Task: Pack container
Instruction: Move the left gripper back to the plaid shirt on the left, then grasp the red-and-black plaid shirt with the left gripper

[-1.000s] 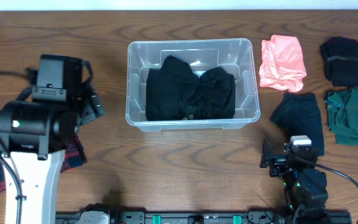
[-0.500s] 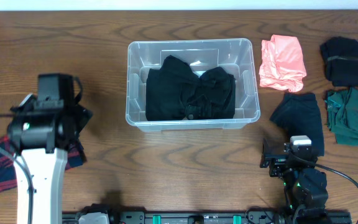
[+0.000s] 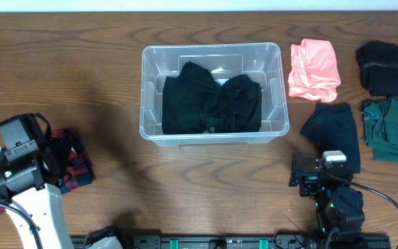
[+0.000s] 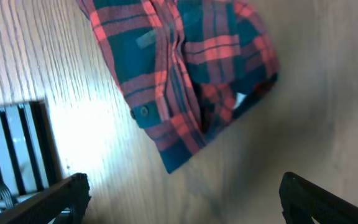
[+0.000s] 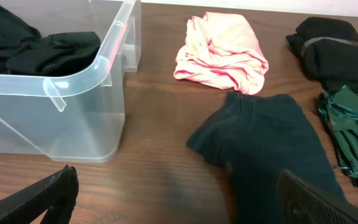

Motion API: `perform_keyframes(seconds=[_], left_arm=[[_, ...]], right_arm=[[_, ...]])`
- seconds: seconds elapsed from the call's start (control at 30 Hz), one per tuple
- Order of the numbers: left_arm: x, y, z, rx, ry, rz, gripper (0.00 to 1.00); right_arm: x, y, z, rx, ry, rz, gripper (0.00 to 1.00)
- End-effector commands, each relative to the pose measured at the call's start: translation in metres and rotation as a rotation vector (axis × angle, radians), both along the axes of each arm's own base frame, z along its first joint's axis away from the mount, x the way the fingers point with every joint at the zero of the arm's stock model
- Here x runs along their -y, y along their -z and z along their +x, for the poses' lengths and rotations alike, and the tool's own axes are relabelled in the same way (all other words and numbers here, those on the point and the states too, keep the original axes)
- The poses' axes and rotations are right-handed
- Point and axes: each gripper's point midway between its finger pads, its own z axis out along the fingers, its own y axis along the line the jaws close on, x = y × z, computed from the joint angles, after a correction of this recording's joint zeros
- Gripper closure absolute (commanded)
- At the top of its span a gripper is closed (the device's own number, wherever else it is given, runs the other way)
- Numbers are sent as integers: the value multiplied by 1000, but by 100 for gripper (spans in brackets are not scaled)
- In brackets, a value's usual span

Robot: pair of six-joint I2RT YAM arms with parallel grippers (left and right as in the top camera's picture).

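Left gripper (image 4: pixel 185 196): fingers spread wide with nothing between them. Only the two dark tips show at the bottom edge of the left wrist view, and from overhead the arm's body covers them.
Right gripper (image 5: pixel 176 190): wide apart and empty, the tips cut off at the lower corners of its own view.
Plaid shirt (image 4: pixel 185 81): red and teal check, crumpled on the wooden table (image 3: pixel 81 62) just ahead of the left fingers and untouched. Overhead, the left arm hides most of it.
Dark blue cloth (image 5: pixel 272 143): folded, nearest the right gripper; its near end runs out of the right wrist view.
Container (image 3: pixel 150 90): clear bin standing upright mid-table, apart from both arms. The right wrist view catches only one corner of it.
Contents: one bunched black garment (image 3: pixel 209 97) covers most of the floor, with a small white patch showing behind it.
Pink cloth (image 3: pixel 314 69): just beside the container's right wall.
Green cloth (image 3: pixel 391 128): far right, cut off in the right wrist view.
Black bundle (image 3: pixel 381 66): beyond the green cloth, seen whole only from overhead.
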Motion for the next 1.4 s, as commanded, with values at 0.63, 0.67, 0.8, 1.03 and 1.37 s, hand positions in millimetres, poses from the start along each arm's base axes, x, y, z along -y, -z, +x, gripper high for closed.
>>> perform_keyframes(seconds=[0.63,0.67,0.8,1.03,1.37], left_arm=[[-17,75,53,-284,616,-27,2],[-18,80,54,-293,618,-37,2],[-22,101,61,-331,666,-57,2],[-15,111,89,-282,828,-33,2],[-52,94,73,-515,666,207,2]], right_arm=[[2,1,0,-2,11,2,1],[2,1,0,-2,11,2,1],[2,1,0,-2,11,2,1],[2,1,0,-2,11,2,1],[2,1,0,-2,11,1,1]])
